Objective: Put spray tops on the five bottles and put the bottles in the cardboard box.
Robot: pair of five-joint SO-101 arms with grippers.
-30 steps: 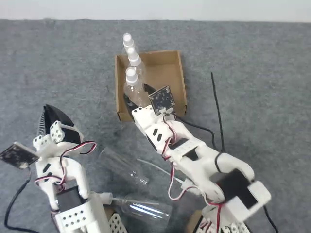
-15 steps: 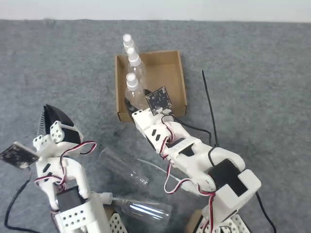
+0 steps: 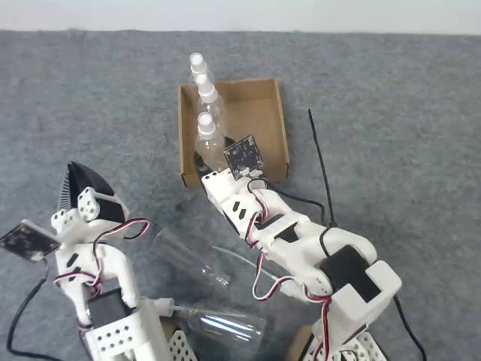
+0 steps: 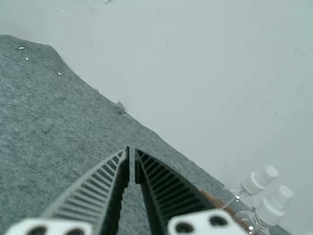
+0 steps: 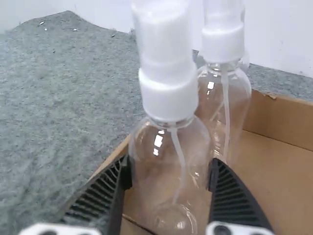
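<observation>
The cardboard box (image 3: 267, 113) lies open at the middle back. Three clear bottles with white spray tops stand along its left wall: the far one (image 3: 197, 63), the middle one (image 3: 206, 92) and the near one (image 3: 206, 129). My right gripper (image 3: 201, 161) is at the box's near left corner, half open around the near bottle (image 5: 168, 142), one finger (image 5: 102, 198) on each side; the middle bottle (image 5: 222, 83) stands just behind. My left gripper (image 4: 131, 159) is shut and empty, raised over the table's front left (image 3: 77, 183).
Two more clear bottles lie on the grey felt in front: one (image 3: 184, 254) between the arms, one (image 3: 222, 323) near the arm bases with a white top (image 3: 164, 307). A thin spray tube (image 3: 240, 259) lies beside the right arm. A black cable (image 3: 319, 158) runs right of the box.
My right arm has come down a little, and the near bottle has shifted slightly toward the box's near wall with it. The left arm has kept still.
</observation>
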